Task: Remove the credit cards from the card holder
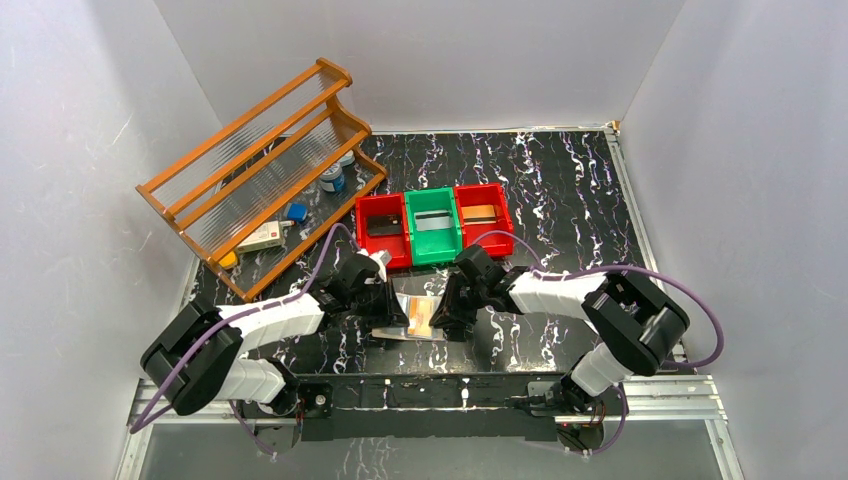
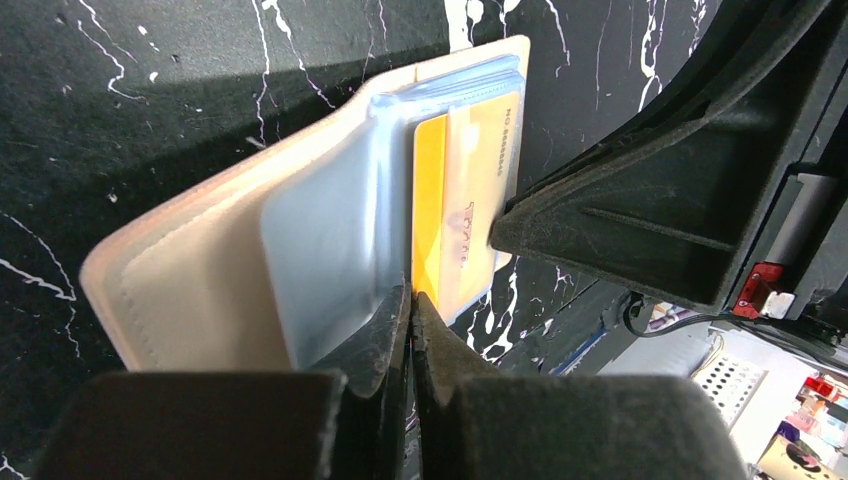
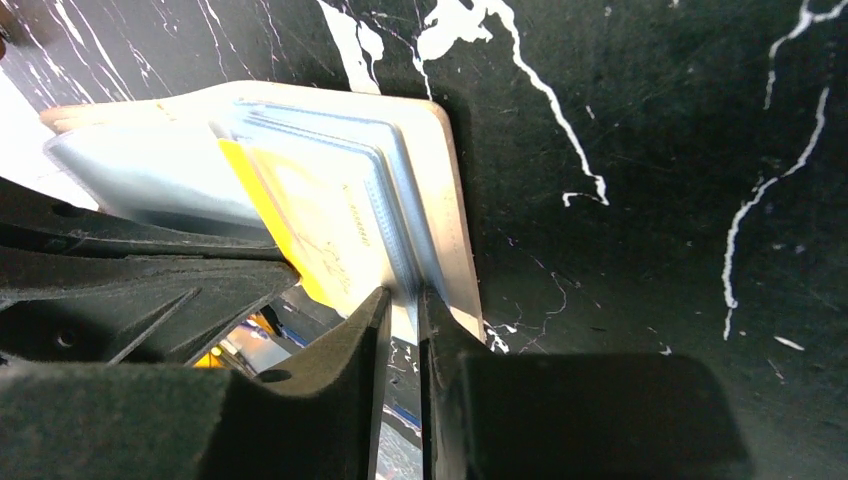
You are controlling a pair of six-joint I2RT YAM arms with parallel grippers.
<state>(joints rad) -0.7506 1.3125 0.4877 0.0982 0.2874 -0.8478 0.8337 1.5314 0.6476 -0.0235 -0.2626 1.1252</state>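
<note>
Holder (image 3: pixel 452 200) edge in R end effector (image 3: pixel 403 298)

From above, both ends of the card holder (image 1: pixel 420 314) lay under the left hand (image 2: pixel 410 300) and right hand (image 3: pixel 400 300). The orange card (image 2: pixel 430 200) sat mostly inside a cloudy sleeve (image 2: pixel 330 250) of the holder, its print unreadable. Any cards behind it were hidden. What lay in the bins (image 1: pixel 436 256) beyond the holder was too small to identify.

orange card (image 2: pixel 430 210), embossed characters, unreadable
</note>
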